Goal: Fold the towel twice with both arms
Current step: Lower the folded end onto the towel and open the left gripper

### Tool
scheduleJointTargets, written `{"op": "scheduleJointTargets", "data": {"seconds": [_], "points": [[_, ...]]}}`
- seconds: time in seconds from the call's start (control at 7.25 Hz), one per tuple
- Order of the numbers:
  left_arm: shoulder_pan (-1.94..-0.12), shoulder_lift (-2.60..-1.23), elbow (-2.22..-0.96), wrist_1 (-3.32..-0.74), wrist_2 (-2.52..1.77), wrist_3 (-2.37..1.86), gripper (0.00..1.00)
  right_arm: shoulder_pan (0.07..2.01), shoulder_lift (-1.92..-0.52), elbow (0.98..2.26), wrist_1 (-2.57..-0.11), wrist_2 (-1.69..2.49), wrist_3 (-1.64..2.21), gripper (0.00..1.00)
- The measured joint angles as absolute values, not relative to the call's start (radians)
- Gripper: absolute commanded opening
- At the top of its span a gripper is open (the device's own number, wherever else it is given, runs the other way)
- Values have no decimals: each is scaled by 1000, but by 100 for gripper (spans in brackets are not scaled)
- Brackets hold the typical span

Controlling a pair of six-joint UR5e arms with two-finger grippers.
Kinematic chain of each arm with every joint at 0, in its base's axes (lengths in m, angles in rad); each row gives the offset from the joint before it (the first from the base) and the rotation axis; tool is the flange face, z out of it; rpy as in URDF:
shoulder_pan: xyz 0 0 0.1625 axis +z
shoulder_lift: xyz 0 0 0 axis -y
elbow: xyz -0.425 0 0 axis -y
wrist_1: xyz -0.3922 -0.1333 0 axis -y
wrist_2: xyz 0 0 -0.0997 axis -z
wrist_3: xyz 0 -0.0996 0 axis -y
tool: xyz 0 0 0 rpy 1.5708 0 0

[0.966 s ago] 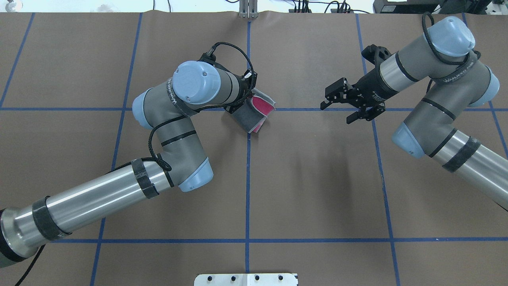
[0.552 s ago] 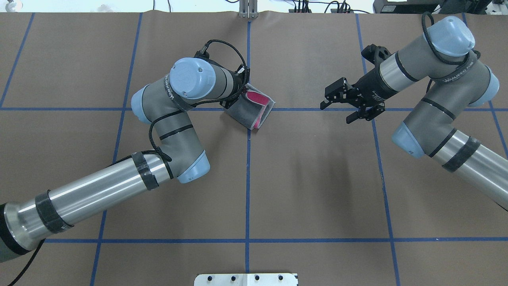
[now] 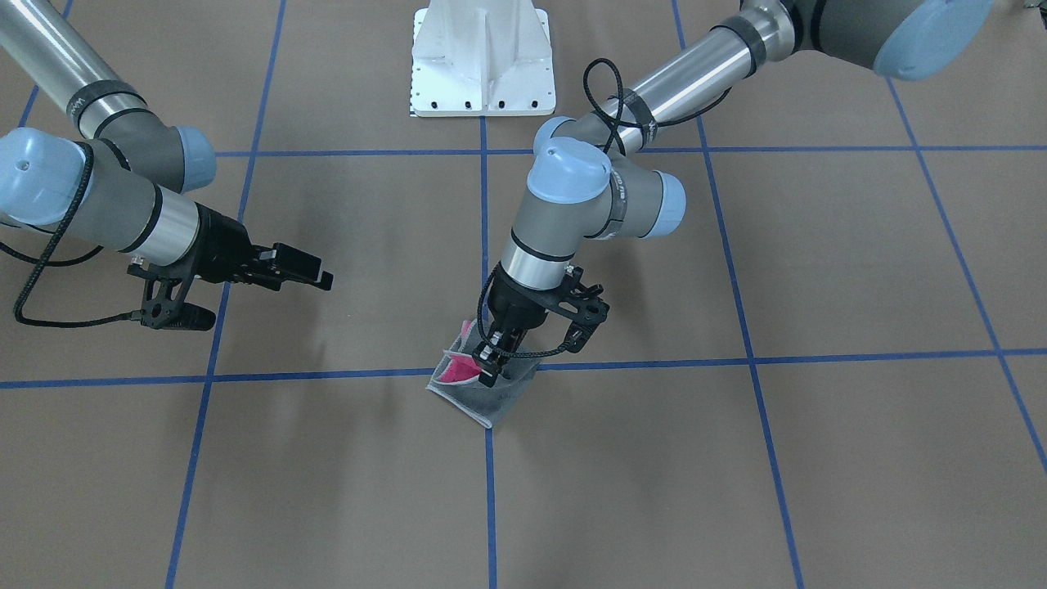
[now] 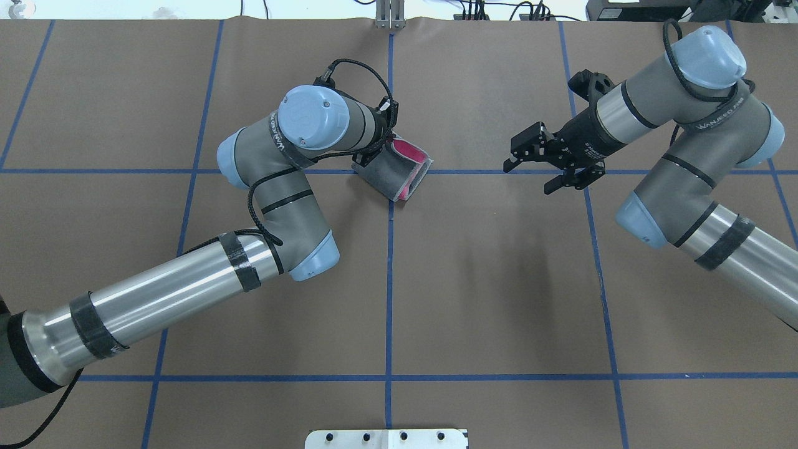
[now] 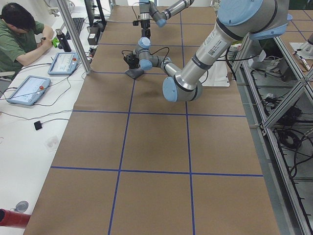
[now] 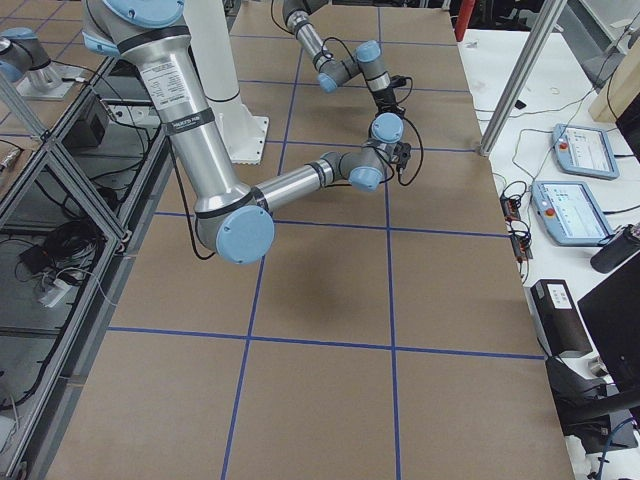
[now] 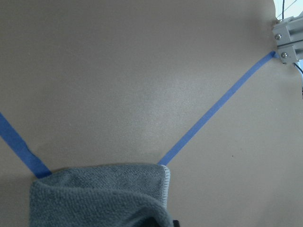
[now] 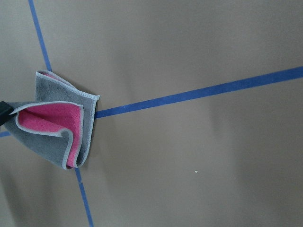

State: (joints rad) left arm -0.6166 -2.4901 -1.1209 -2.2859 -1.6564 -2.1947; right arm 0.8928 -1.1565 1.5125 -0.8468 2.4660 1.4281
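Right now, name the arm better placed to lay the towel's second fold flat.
Left. The left gripper is shut on the towel, its raised edge between the jaws. The right gripper hangs open, well apart from the cloth.

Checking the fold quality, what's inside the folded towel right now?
Inside the towel, its pink face shows between grey outer layers. The left gripper pinches one edge; what lies deeper in the fold is covered.

Your worktop (image 4: 499, 280) wore a brown covering, marked into squares by blue tape lines (image 4: 389, 280). Along its operators' side you had a white desk (image 5: 19, 147) carrying two tablets (image 5: 23, 90), with a person in green (image 5: 19, 34) seated near an aluminium post (image 5: 73, 34). Light fell evenly.
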Motion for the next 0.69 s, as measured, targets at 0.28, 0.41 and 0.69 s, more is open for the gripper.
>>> {"op": "scheduleJointTargets", "data": {"seconds": [0.28,0.41,0.69], "points": [[-617,-2497,-1101,-2287,-1650,-2194,99,893,-1157,1513,-847,2465,1428,100],[-615,-2498,-1095,-2288,-1640,-2194,100,893,-1157,1513,-847,2465,1428,100],[-614,-2503,-1086,-2291,-1629,-2198,100,893,-1155,1512,-847,2465,1428,100]]}}
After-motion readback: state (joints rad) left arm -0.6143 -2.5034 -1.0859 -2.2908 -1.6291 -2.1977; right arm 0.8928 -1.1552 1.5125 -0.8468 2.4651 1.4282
